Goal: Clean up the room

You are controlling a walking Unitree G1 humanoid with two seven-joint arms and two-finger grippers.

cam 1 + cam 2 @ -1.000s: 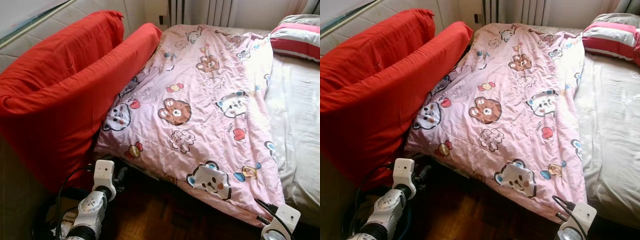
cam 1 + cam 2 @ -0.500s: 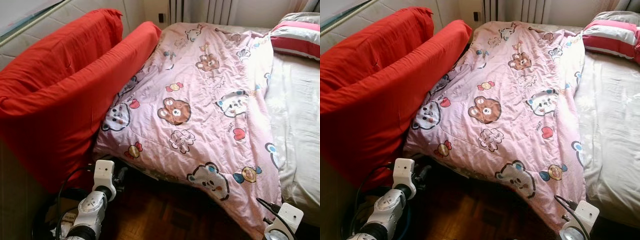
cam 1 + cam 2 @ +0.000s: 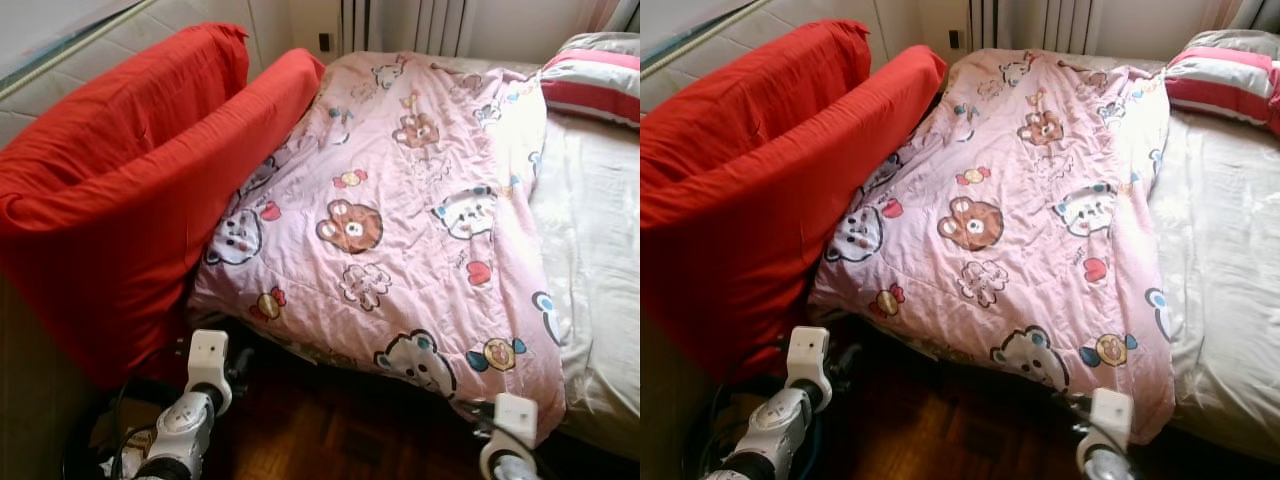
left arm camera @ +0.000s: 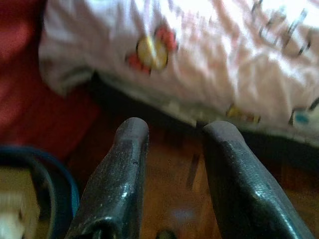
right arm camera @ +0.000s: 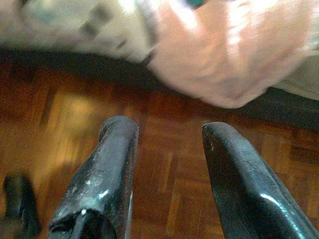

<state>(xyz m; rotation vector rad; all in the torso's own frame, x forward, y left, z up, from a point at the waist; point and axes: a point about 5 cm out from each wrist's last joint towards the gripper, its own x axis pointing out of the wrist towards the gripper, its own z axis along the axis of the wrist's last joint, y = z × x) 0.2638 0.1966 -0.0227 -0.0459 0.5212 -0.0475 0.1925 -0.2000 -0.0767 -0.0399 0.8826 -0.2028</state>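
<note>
Left gripper point(image 4: 174, 164): sitting at the lower left of the head views, low beside the bed; its fingers point(image 4: 122, 174) are standing apart with nothing between them, aiming at the quilt's hanging edge above the floor.
Right gripper point(image 5: 169, 164): showing at the lower right of the head views, just under the quilt's drooping corner; its fingers are standing apart and holding nothing, with the pink corner hanging beyond the tips.
Parquet floor point(image 3: 340, 440): lying dark along the bottom of the frame, under both arms.
Quilt point(image 3: 400, 220): the pink bear-print cover is filling the middle of the frame, spreading over the left half of the bed and spilling over the near edge.
Red cushions point(image 3: 120, 180): leaning up at the left of the frame, pressing on the quilt's left side.
Sheet point(image 3: 590, 250): lying bare at the right.
Striped pillow point(image 3: 595, 85): resting at the upper right.
Step in hand: judging by the pose, both arms are lining up on the quilt's near hem for bed-making.
Next move: likely calling for each gripper to be rising to the hem and pinching cloth near a corner.
</note>
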